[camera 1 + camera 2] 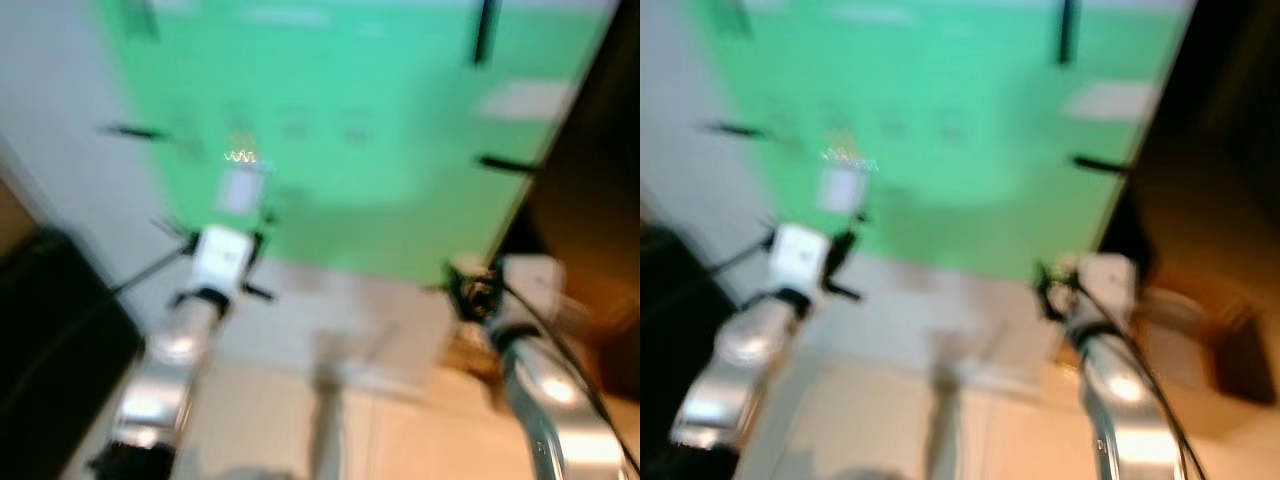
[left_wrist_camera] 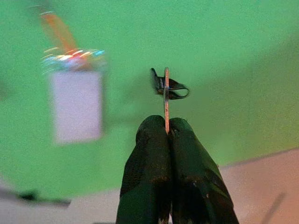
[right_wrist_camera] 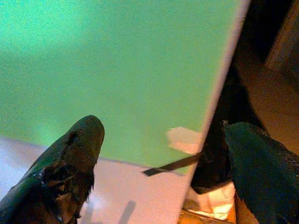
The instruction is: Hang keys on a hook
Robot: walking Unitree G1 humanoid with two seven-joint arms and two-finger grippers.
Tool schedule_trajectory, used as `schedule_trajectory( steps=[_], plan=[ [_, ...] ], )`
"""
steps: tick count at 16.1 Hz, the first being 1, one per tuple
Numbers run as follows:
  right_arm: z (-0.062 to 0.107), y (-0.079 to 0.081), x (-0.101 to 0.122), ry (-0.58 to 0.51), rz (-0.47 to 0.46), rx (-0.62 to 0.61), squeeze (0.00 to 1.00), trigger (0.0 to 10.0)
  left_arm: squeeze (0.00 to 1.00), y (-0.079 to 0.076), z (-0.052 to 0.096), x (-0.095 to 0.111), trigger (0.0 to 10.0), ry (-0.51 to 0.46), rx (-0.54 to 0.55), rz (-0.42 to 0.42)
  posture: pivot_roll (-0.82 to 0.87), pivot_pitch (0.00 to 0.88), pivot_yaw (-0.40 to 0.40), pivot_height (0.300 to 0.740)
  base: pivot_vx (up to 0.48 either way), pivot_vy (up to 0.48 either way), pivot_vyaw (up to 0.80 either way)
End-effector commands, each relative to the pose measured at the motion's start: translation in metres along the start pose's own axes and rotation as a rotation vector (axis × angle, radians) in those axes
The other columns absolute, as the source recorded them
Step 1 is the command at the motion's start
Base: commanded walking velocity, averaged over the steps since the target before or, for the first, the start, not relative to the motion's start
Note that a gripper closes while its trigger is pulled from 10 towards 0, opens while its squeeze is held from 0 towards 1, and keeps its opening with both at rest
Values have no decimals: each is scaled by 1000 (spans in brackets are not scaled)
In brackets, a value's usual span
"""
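My left gripper (image 2: 167,128) is shut on a thin metal key ring (image 2: 166,100) that carries a small dark loop (image 2: 170,88), held up before a green board (image 1: 350,130). On that board hangs a white tag (image 2: 77,109) with a shiny top edge, on an orange strap (image 2: 58,30); the same tag (image 1: 240,190) sits just above my left wrist (image 1: 222,255) in the blurred head views. My right gripper (image 3: 163,154) is open and empty, raised near the board's lower right corner.
Black tape strips (image 1: 505,165) hold the green board to a pale wall (image 1: 60,100). A dark doorway or cupboard side (image 1: 600,150) stands to the right. A dark object (image 1: 50,340) sits low at the left. A white panel (image 1: 340,320) runs under the board.
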State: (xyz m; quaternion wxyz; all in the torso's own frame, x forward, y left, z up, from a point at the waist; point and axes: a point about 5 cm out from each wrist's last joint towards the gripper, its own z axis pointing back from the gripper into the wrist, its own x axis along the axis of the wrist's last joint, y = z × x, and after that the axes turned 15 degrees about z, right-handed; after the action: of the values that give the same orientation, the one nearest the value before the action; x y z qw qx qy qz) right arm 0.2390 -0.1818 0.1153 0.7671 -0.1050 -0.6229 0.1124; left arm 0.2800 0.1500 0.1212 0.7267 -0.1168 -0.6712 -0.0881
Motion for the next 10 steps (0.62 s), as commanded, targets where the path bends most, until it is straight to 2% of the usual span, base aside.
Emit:
schedule_trajectory(
  steps=[1, 2, 3, 4, 6, 10],
  plan=[
    [2, -3, -3, 8, -5, 8, 0, 10000, 0, -5, -4, 9, 10000, -40, -19, -17, -63, 0, 36, 740, 0, 0, 0],
    [2, -2, 0, -13, -20, 30, 0, 10000, 0, -5, -6, 13, 10000, -47, -24, -65, -62, 0, 35, 740, 0, 0, 0],
    [3, 1, 6, -60, -35, 88, 0, 10000, 0, -3, -9, 21, 10000, -73, -19, -147, -61, 0, 35, 740, 0, 0, 0],
    [4, 2, 7, -71, -35, 105, 0, 10000, 0, -2, -10, 23, 10000, -80, -16, -167, -61, 0, 35, 740, 0, 0, 0],
    [8, 7, 18, -141, -13, 234, 0, 10000, 0, 3, -24, 37, 10000, -116, 10, -264, -64, 0, 32, 740, 0, 0, 0],
    [11, 8, 32, -216, 1, 337, 0, 10000, 0, 10, -48, 63, 10000, -177, 37, -357, -70, 0, 34, 740, 0, 0, 0]
  ],
)
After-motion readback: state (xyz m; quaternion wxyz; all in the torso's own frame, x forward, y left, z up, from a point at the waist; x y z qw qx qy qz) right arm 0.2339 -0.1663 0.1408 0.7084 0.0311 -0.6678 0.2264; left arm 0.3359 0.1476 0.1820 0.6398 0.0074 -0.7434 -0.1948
